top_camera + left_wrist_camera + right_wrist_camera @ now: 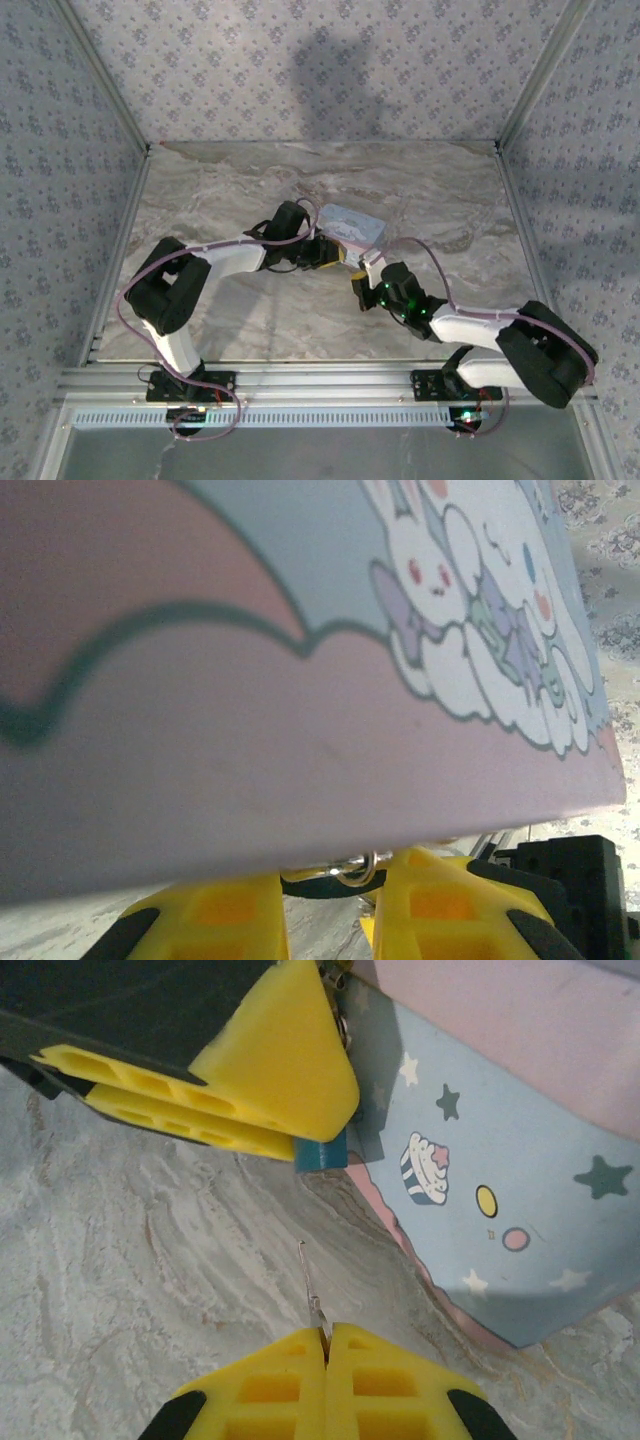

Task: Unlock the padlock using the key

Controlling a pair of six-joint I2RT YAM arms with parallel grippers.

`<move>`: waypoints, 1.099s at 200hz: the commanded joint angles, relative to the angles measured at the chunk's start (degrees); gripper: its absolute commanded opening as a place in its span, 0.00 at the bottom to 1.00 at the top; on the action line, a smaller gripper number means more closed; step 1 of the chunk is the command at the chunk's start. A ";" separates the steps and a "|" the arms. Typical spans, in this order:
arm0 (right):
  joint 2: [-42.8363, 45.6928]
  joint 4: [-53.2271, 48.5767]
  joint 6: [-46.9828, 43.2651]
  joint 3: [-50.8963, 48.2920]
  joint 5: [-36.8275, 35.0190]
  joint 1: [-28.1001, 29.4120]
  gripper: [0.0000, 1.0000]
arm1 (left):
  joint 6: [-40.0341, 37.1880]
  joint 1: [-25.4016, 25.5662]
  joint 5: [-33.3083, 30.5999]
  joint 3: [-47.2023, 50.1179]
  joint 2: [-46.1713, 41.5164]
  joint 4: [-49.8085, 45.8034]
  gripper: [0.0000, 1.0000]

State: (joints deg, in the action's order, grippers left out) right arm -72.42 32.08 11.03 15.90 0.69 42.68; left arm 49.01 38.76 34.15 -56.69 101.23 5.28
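The padlock is a tiny blue block peeking out under the yellow fingers of my left gripper. In the left wrist view its silvery metal part sits between the tips of the left gripper, which is shut on the padlock. My right gripper is shut on the key. The key's thin metal blade sticks out toward the padlock, and a short gap of table lies between them. Seen from above, the right gripper is just in front and right of the left one.
The pale blue-and-pink cartoon tin lies on the marble table right behind both grippers, close above the left fingers and beside the padlock. Patterned walls enclose the table.
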 commanded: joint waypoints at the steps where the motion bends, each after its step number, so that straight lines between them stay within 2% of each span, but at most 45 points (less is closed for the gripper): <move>1: -1.67 5.50 -0.39 -0.21 -1.93 0.33 0.00 | 1.48 0.44 2.26 -1.59 -2.44 1.22 0.17; 220: -7.53 12.79 2.37 0.53 1.49 -2.20 0.00 | 2.59 0.59 2.33 -1.14 -2.35 3.07 0.16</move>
State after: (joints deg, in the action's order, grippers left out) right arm -79.09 42.46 12.62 15.90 1.10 40.73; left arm 50.92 38.79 34.50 -56.69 101.23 6.22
